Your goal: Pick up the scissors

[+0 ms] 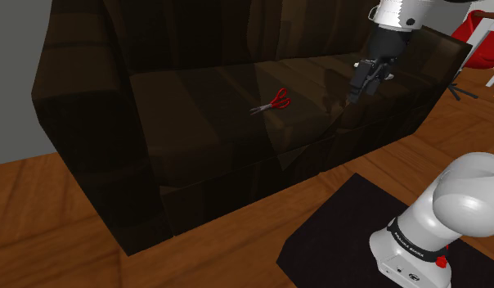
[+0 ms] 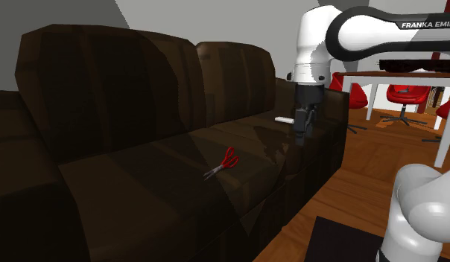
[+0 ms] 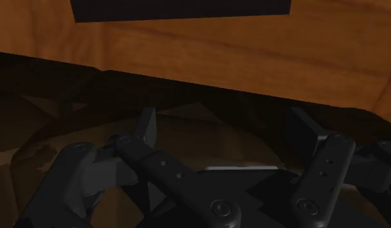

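Red-handled scissors point(image 1: 272, 101) point(image 2: 224, 162) lie flat on the seat of a dark brown sofa point(image 1: 196, 139) point(image 2: 127, 171), near the middle cushion. My black gripper point(image 1: 354, 92) point(image 2: 299, 134) hangs above the seat's end, off to the shoulder view's right of the scissors and well apart from them. In the wrist view the gripper point(image 3: 224, 126) is open, its two fingers point(image 3: 147, 126) standing wide apart with nothing between them, and the sofa's dark front edge lies beneath.
Wooden floor point(image 1: 65, 237) runs in front of the sofa. The stand's dark top point(image 1: 335, 237) sits at the shoulder view's lower right. Red chairs point(image 2: 402, 93) and a table point(image 2: 380, 74) stand beyond the sofa's armrest point(image 2: 331, 112).
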